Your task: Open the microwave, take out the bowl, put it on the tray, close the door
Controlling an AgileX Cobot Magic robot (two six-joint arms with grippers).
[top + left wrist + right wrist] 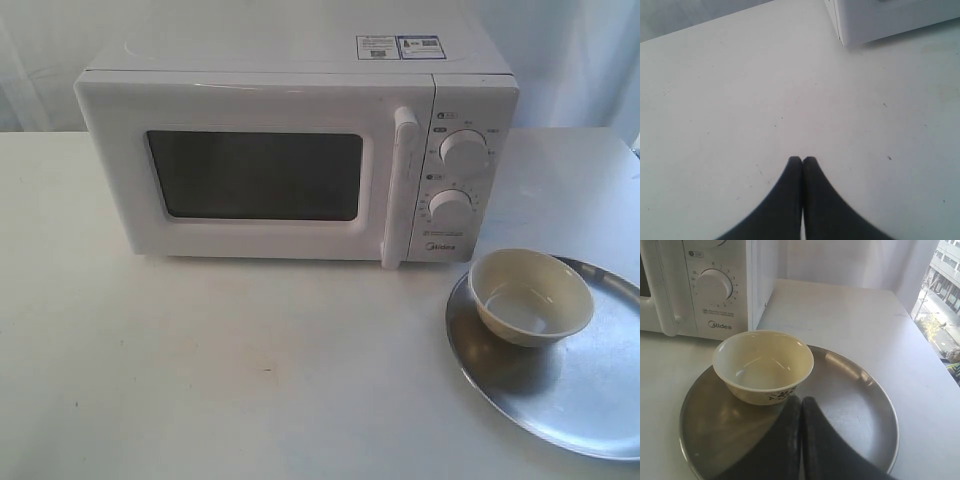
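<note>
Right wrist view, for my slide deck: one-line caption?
Cream bowl on the steel tray beside the microwave, shut tool close by.

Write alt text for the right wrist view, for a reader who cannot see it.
An empty cream bowl sits on a round steel tray beside a white microwave. The shut black gripper points toward the bowl.

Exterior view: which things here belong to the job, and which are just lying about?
Job: microwave; its door, shut; bowl, sitting on the tray; left gripper and right gripper, jaws closed on nothing.
Not the job: table; white curtain behind the microwave.
</note>
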